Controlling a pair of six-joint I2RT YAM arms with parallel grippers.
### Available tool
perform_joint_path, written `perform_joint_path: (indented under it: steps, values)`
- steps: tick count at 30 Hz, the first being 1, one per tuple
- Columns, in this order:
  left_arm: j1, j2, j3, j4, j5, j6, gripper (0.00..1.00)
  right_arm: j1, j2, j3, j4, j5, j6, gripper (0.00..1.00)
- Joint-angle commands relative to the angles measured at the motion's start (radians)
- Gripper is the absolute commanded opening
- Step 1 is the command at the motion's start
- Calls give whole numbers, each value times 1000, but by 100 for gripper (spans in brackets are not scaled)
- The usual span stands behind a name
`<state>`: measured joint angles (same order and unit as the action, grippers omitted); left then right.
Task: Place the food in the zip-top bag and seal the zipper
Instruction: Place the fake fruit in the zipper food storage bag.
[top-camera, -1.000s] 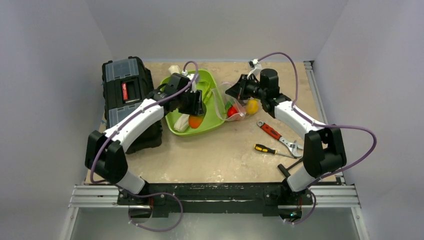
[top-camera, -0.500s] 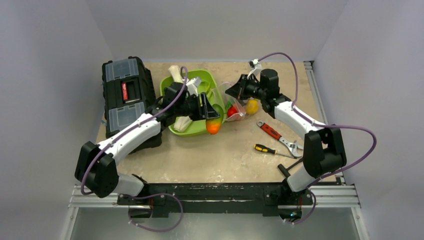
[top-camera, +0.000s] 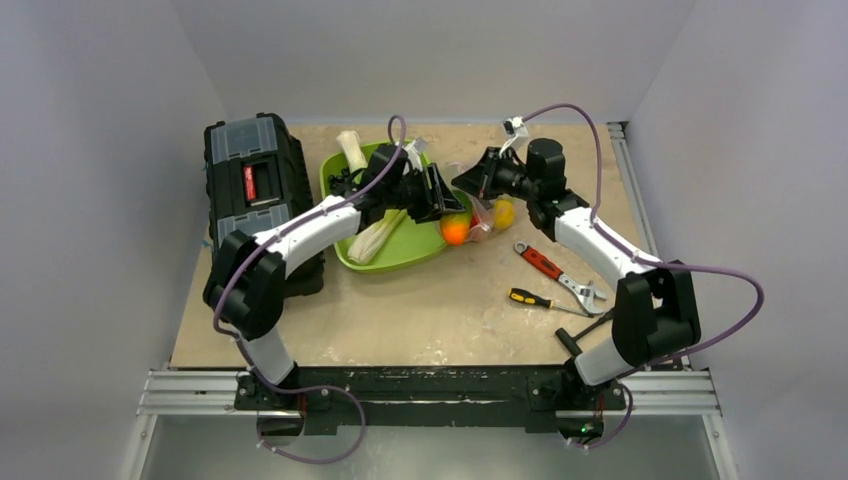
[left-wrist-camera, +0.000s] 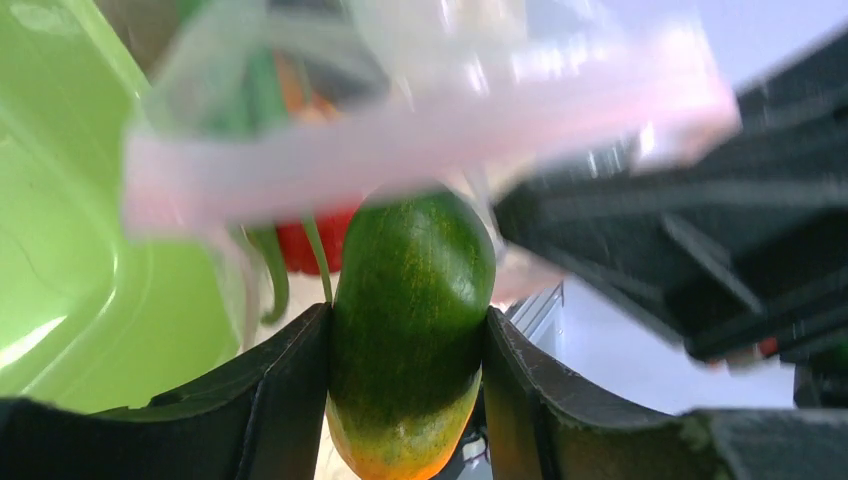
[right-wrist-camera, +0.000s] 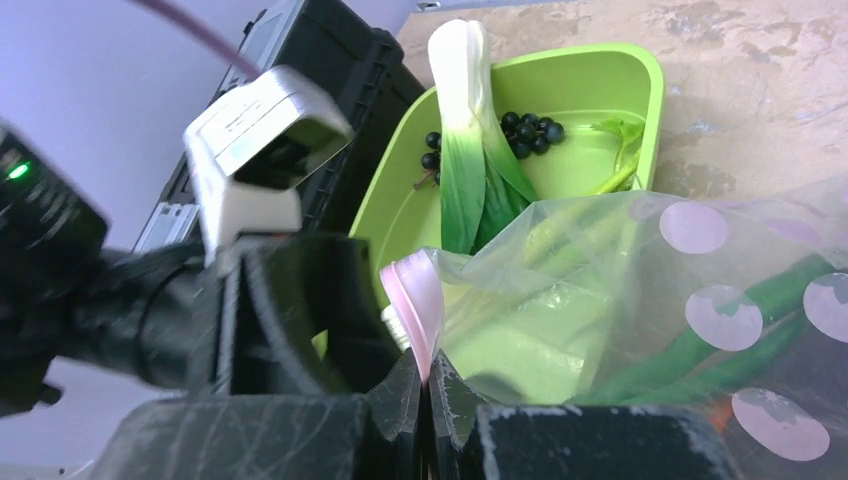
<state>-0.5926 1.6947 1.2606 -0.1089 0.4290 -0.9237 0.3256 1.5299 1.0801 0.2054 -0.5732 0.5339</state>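
My left gripper (top-camera: 447, 215) is shut on a green and orange toy fruit (top-camera: 456, 231), which sits between the jaws in the left wrist view (left-wrist-camera: 410, 310). The fruit is at the mouth of the clear zip-top bag (top-camera: 484, 218), just under the pale pink zipper strip (left-wrist-camera: 400, 140). My right gripper (top-camera: 474, 181) is shut on the zipper (right-wrist-camera: 420, 300) and holds the bag's edge (right-wrist-camera: 620, 300) up. A yellow pear (top-camera: 505, 212) is inside the bag. A red piece (left-wrist-camera: 315, 245) shows behind the strip.
The green tray (top-camera: 400, 255) lies left of the bag and holds a white and green leek (top-camera: 377, 236), a bunch of celery and black berries (right-wrist-camera: 530, 128). A black toolbox (top-camera: 255, 190) stands at the left. A red wrench (top-camera: 545, 263) and a screwdriver (top-camera: 535, 298) lie at the right.
My left gripper lifted the green and orange fruit out of the tray and carried it right, to the bag's mouth. The right gripper kept its hold on the zipper.
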Motion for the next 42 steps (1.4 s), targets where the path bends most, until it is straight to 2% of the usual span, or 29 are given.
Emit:
perform_joint_path:
  steps: [1,7,11,17,19,23,28,30,35,37,41,42]
  values:
    - [43,79,121,46,12,-89,4,-2,-63,-5,80,-57,5,0]
    - [90,169,176,141,-23,-158,10,0,-64,-8,90,-70,4,0]
    - [108,194,147,274,-73,-261,16,0,-61,-3,83,-73,-3,0]
    - [91,186,127,333,-117,-300,53,-1,-47,-8,92,-72,9,0]
    - [89,156,96,319,-114,-279,59,-1,-46,-9,92,-69,12,0]
    - [91,102,39,302,-98,-229,62,1,-104,2,29,-20,-27,0]
    - [90,69,13,303,-46,-202,75,1,-136,-16,28,29,-28,0]
    - [85,52,14,319,-4,-197,76,1,-159,-26,33,57,-26,0]
    - [60,-47,-29,311,1,-162,76,1,-194,-20,-21,131,-30,0]
    - [59,-89,-24,276,19,-111,76,1,-223,-18,-64,166,-49,0]
    - [19,-116,153,-30,100,136,74,1,-291,-3,-168,255,-94,0]
    - [4,-137,165,-64,105,169,73,1,-302,13,-197,261,-113,0]
